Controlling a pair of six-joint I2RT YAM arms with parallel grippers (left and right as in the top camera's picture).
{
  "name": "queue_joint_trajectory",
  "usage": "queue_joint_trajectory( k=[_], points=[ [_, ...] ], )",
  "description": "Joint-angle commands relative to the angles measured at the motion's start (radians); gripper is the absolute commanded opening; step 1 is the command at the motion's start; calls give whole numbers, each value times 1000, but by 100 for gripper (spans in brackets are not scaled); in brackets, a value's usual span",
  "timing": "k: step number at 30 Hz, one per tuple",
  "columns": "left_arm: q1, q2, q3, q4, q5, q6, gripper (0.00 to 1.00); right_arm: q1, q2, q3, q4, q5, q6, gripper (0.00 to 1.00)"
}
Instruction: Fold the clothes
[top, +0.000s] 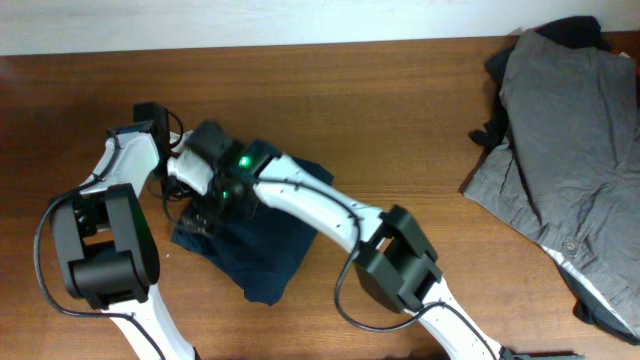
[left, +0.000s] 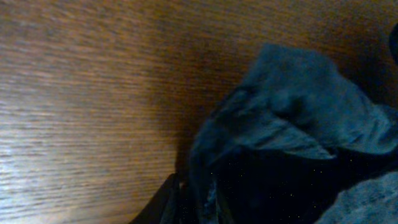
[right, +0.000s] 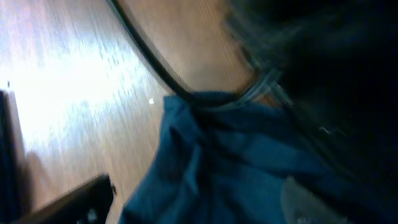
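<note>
- Roughly left of centre, the navy garment (top: 265, 250) lay bunched on the worktop (top: 380, 100), with the left claw (top: 172, 195) and right claw (top: 207, 212) crowded at its left edge; neither claw's opening or hold could be told.
- So close, they risked colliding or wadding the cloth.
- Only overhead showed the grey clothes (top: 570, 160) far right; both wrists showed the crumpling close up.

navy garment (top: 262, 247) plain; grey clothes pile (top: 565, 160) plain, black bits; bench (top: 400, 110) brown woodgrain; arms (top: 300, 195) white/black.
</note>
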Motion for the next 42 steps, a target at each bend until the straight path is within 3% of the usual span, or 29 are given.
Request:
queue_joint_trajectory(
  k=[1,2,3,5,7,11,14,17,26,27,28,29,33,37,42],
  points=[
    [21,8,92,-23,-11,15,32,-64,-42,164,-101,89,10,96],
    [31,8,122,-27,-12,15,38,-84,-42,219,-170,113,10,96],
    [39,8,150,-33,-11,15,54,-107,-42,262,-233,127,10,96],
    [51,8,188,-54,-11,15,59,-144,-42,301,-321,126,11,96],
    [55,8,232,-108,-10,15,59,-187,-42,310,-398,126,14,95],
    [43,8,336,-377,29,64,54,-270,-40,304,-599,126,-11,95],
    [16,8,317,-493,31,113,53,-288,-40,304,-722,234,-130,99],
    [-28,8,264,-562,32,113,49,-276,-40,288,-730,286,-173,99],
    [-143,8,56,-447,50,103,48,-216,-35,44,-638,421,-259,96],
    [-143,8,39,-425,50,96,48,-207,-35,10,-601,422,-259,94],
    [-143,8,24,-401,50,88,48,-196,-36,-21,-549,441,-257,84],
    [-143,8,19,-391,50,87,48,-191,-35,-35,-520,447,-255,83],
    [-143,8,18,-365,50,86,48,-177,-35,-94,-355,497,-225,59],
    [-143,8,23,-367,50,86,44,-187,-35,-111,-234,608,-96,21],
    [-143,-61,43,-353,40,85,45,-193,-40,-94,-112,623,-63,19]
  ],
)
